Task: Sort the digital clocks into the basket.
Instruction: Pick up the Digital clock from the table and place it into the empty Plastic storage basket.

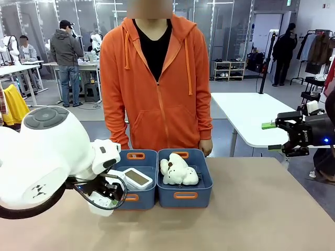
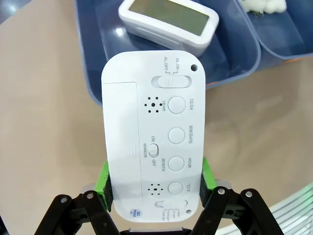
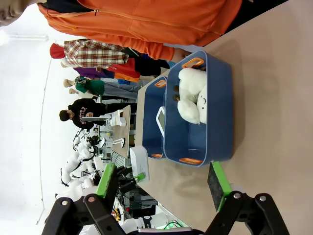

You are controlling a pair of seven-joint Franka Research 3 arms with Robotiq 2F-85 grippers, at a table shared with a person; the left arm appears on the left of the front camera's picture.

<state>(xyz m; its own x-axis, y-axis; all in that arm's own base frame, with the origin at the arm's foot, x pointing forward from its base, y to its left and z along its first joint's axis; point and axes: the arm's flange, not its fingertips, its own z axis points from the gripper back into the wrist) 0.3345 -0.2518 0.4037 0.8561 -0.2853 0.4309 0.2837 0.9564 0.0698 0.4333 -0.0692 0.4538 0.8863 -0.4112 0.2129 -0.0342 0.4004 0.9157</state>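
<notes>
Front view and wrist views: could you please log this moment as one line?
left gripper: shut on clock | right gripper: open, idle | left basket: one clock

white arms [image 1: 47,151], black grippers [image 3: 164,191], green pads [image 2: 104,177].

Front view: fixed on the robot's side, facing across the table [image 1: 251,209] toward the person [image 1: 156,78] at the far edge, both bins mid-distance. Left wrist view: very near, looking down along the left gripper [image 2: 155,188] at a clock's back [image 2: 154,132], left basket [image 2: 234,63] just beyond. Right wrist view: rolled sideways, farther off at the right, looking left across the table from behind the right gripper [image 3: 164,188]. Shared by all three: left basket with clock inside [image 1: 137,178], right bin with plush toy [image 1: 178,170].
</notes>
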